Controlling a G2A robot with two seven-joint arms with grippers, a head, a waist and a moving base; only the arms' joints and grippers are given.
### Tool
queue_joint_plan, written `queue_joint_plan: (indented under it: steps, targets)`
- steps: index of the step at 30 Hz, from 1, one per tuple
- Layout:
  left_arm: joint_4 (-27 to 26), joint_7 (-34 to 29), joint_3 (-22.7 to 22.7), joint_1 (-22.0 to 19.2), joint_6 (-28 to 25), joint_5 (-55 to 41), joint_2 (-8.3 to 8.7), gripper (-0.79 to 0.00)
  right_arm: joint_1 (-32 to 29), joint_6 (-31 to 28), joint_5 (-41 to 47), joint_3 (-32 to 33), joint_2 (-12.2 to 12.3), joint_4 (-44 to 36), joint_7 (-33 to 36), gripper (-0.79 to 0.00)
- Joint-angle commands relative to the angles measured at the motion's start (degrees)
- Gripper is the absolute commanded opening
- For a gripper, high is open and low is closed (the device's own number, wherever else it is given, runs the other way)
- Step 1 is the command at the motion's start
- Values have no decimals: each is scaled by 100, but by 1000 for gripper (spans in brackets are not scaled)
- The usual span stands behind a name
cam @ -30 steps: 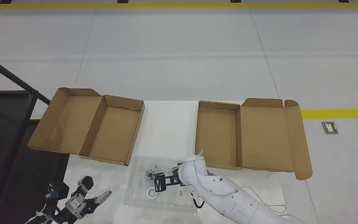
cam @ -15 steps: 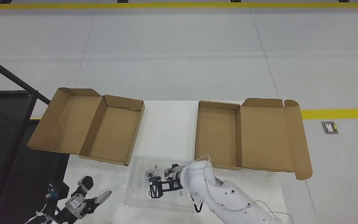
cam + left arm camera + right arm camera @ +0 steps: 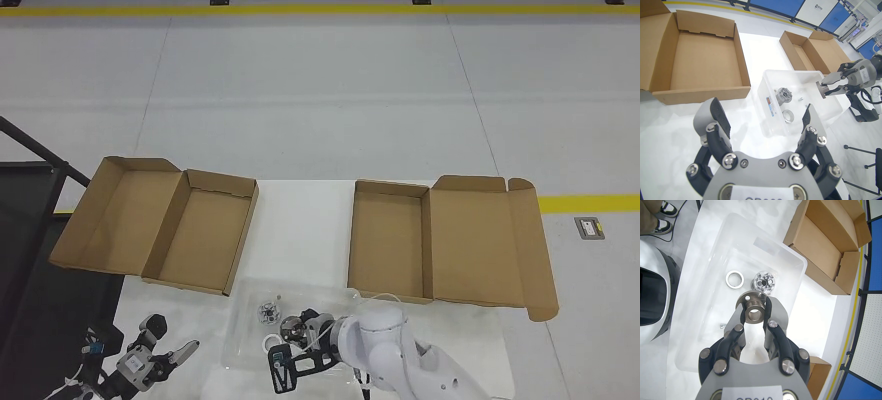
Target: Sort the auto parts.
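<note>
- The flanged bushing point(image 3: 754, 313) is clamped by its sleeve in the right end effector point(image 3: 755, 306) and held above the clear bin point(image 3: 804, 262) at the near edge of the counter point(image 3: 300, 220).
- A ring point(image 3: 734, 279), a toothed hub point(image 3: 763, 282) and a small screw point(image 3: 722, 326) are seen lying in the bin.
- The left end effector point(image 3: 762, 106) is held wide apart and empty by the near left corner.

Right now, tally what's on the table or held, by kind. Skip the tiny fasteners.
Open brown cardboard boxes: 2
Clear plastic bin: 1
Grey flanged metal bushing, held in the right pincer: 1
Silver spoked metal hub, in the bin: 1
Silver metal ring, in the bin: 1
Total: 6
</note>
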Motion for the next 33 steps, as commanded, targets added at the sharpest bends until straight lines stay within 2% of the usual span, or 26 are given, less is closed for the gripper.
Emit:
queue_joint_plan:
  steps: [1, 8, 12, 16, 18, 21, 24, 29, 33]
  targets:
    - [0, 0, 0, 0, 0, 0, 0, 0, -31, 89, -20, 4, 1, -6, -25, -785]
    - [0, 0, 0, 0, 0, 0, 0, 0, -319, 1591, 118, 516, -18, -286, 258, -785]
    - [0, 0, 0, 0, 0, 0, 0, 0, -432, 2142, 235, 1210, 51, -484, -59, -785]
    - [0, 0, 0, 0, 0, 0, 0, 0, -417, 2514, 303, 1914, 119, -265, -384, -785]
    - [0, 0, 0, 0, 0, 0, 0, 0, -274, 2299, 554, 2195, 151, 134, -919, -785]
    - [0, 0, 0, 0, 0, 0, 0, 0, 72, 2229, 826, 2491, 166, 1017, -1249, -785]
    - [0, 0, 0, 0, 0, 0, 0, 0, 450, 2382, 1002, 2527, 135, 1881, -1396, -785]
    - [0, 0, 0, 0, 0, 0, 0, 0, 1194, 2608, 1326, 2229, -10, 3326, -1105, -785]
    - [0, 0, 0, 0, 0, 0, 0, 0, 1822, 2809, 1561, 1886, -183, 4456, -555, -785]
